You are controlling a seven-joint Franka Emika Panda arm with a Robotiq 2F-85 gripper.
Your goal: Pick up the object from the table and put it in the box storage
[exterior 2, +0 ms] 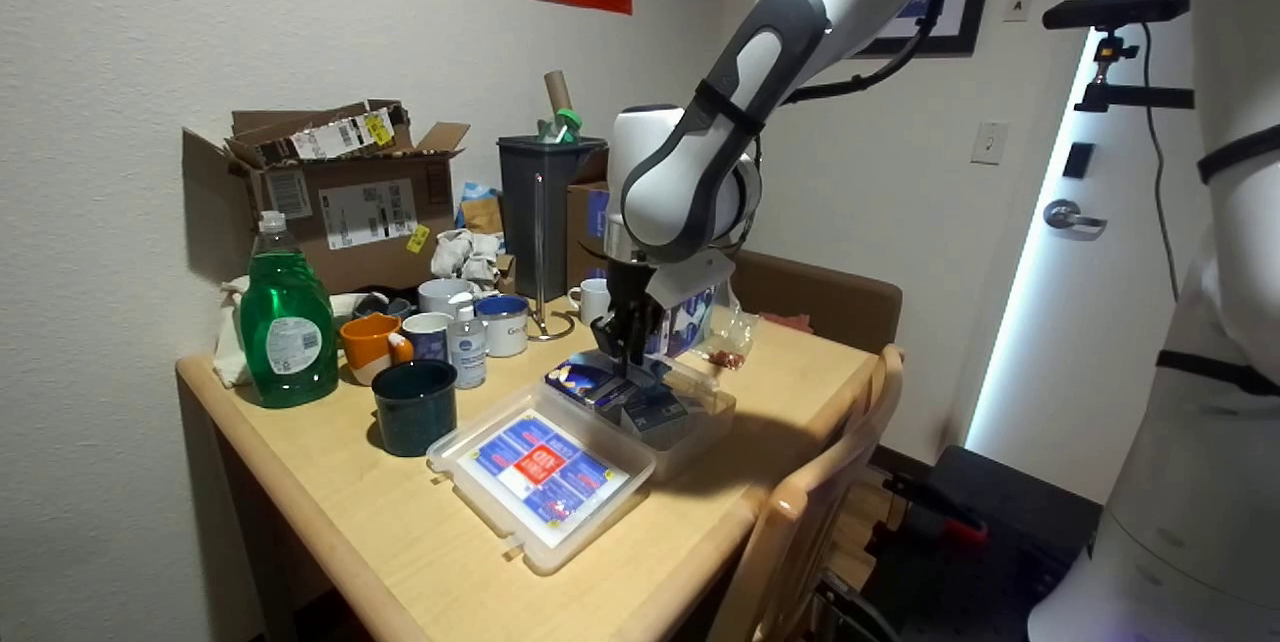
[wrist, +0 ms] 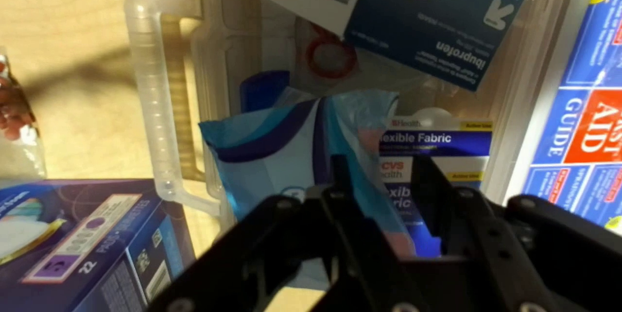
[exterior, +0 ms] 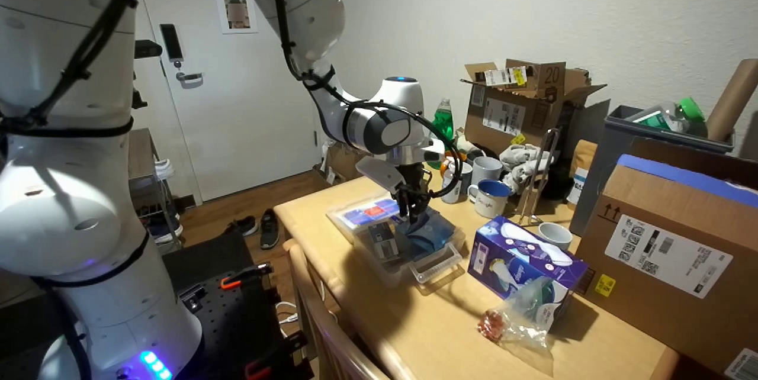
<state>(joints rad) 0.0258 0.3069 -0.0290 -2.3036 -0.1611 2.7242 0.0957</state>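
The pale light-blue packet (wrist: 282, 168) lies on top of the contents of the clear plastic tray (wrist: 214, 69) in the wrist view. It leans over the handle-side edge. In an exterior view the packet (exterior: 432, 237) shows inside the tray (exterior: 379, 270). In an exterior view the tray (exterior 2: 705, 437) is visible, but the packet is hard to make out. My gripper (wrist: 381, 159) points down over the tray with a gap between its fingertips. One finger overlaps the packet, and the other is over bandage boxes. The gripper also shows in both exterior views (exterior: 413, 211) (exterior 2: 625, 357).
The open tray lid (exterior 2: 490, 502) with a printed guide lies beside the tray. A blue-and-purple carton (exterior: 515, 255) and a clear plastic bag (exterior: 527, 332) stand near the handle side. Mugs (exterior: 490, 199), a green bottle (exterior 2: 285, 322) and cardboard boxes (exterior: 663, 261) line the wall side.
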